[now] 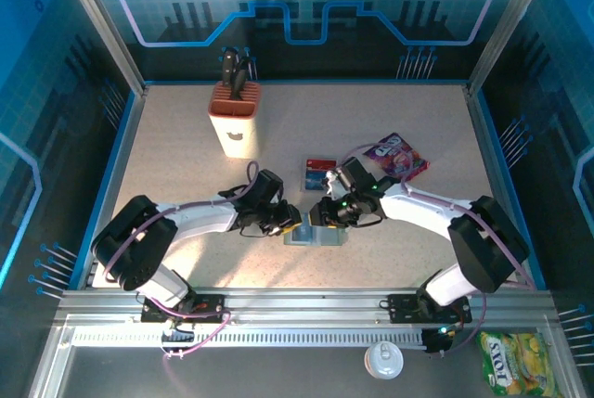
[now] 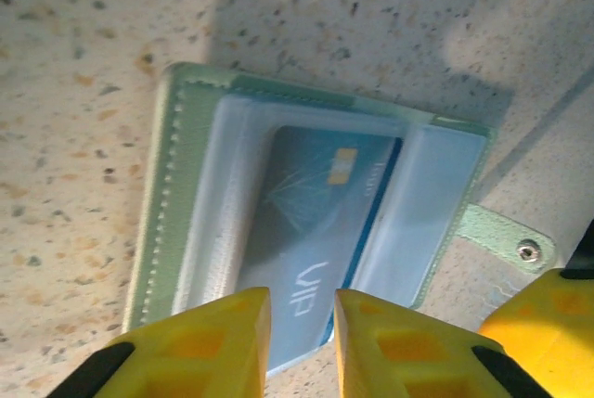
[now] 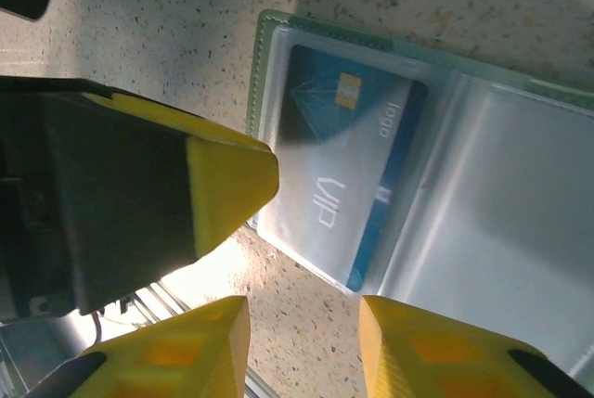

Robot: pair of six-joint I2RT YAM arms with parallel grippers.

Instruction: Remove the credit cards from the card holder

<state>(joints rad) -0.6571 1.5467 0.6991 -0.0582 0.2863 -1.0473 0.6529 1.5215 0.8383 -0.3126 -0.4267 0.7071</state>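
The card holder [image 2: 172, 194] lies open and flat on the counter [image 1: 418, 259], toward its 6 o'clock edge, with its snap tab [image 2: 506, 240] sticking out to one side. A blue card [image 2: 316, 222] printed "VIP" sits in a clear sleeve [image 2: 432, 203] of the holder, and its near end is about level with the sleeve's mouth.

The left hand [image 2: 302, 342] comes in from the holder's 9 o'clock. Its yellow fingers stand a narrow gap apart at that end, and I cannot tell whether they touch the card. The right hand [image 3: 304, 347] hangs at the holder's 12 to 1 o'clock, fingers spread with bare counter between them.

A clear plastic box stands on the counter at 12 o'clock from the holder. A purple snack packet [image 1: 397, 155] is at 1 o'clock and a knife block [image 1: 235, 120] is at 11 o'clock.
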